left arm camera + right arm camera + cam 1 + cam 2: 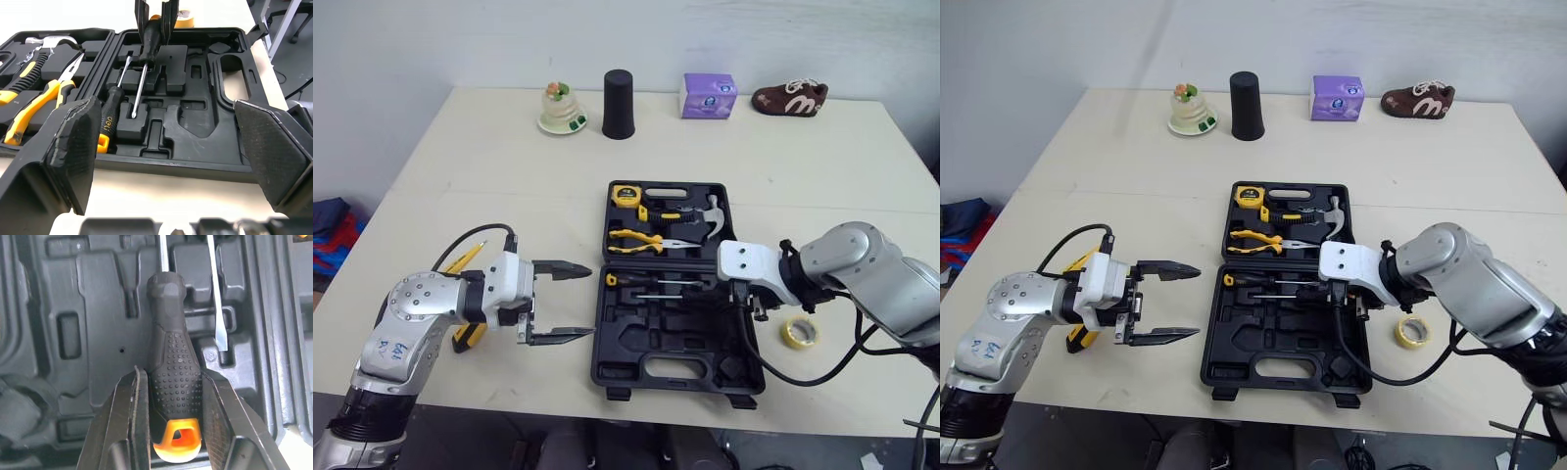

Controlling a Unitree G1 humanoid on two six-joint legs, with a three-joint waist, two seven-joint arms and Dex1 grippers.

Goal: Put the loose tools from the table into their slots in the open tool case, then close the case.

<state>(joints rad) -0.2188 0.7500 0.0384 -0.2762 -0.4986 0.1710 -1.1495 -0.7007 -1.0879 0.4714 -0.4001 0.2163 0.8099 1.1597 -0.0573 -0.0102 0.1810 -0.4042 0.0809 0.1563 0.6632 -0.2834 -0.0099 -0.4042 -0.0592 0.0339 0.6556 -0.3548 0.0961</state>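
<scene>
1. The 2 head eyes look forward and down from the near edge, taking in the whole table [509,166]; both share 1 scene, slightly offset.
2. The left wrist camera sits low, looking across the open tool case [205,142] from close beside it.
3. The right wrist camera looks straight down into the case, very near; both wrist views share the screwdriver [175,367].

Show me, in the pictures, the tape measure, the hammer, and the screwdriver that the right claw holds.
tape measure [626,194], left eye view, on its yellow body.
hammer [713,210], left eye view, on its steel head.
screwdriver [176,372], right wrist view, on the black dotted handle.
</scene>
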